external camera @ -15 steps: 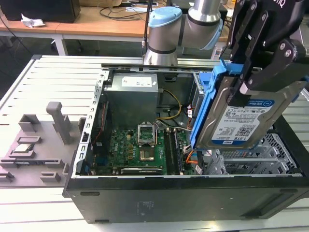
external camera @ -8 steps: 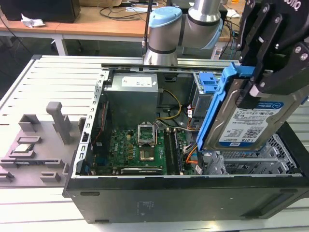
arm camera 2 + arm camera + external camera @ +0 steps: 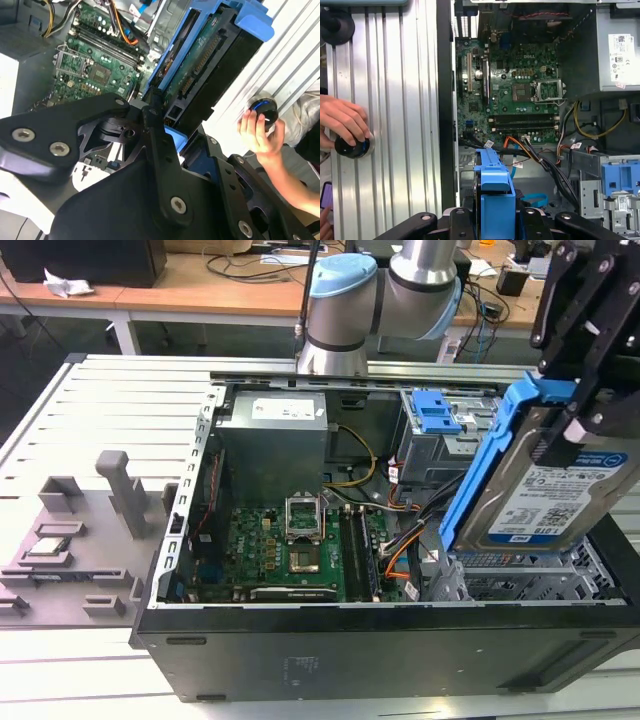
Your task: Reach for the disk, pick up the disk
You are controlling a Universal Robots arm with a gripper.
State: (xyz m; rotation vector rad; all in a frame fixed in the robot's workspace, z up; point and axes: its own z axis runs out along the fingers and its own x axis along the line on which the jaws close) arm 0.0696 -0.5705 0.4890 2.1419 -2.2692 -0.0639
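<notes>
Black gripper (image 3: 165,132) linkage fills the foreground, clamped on the disk (image 3: 545,490) by its blue carrier frame. Lifted, tilted, the disk hangs above the computer case (image 3: 330,650) at its right edge: pickup looks done.

The disk (image 3: 530,502) bears a white-and-blue label (image 3: 560,492) with barcodes and lines of small print, and none of it can be made out. In the exterior view a white sticker (image 3: 286,407) sits on the grey box (image 3: 275,455). In the first wrist view its sticker (image 3: 620,50) shows rows of fine print and small marks, also unreadable.
</notes>
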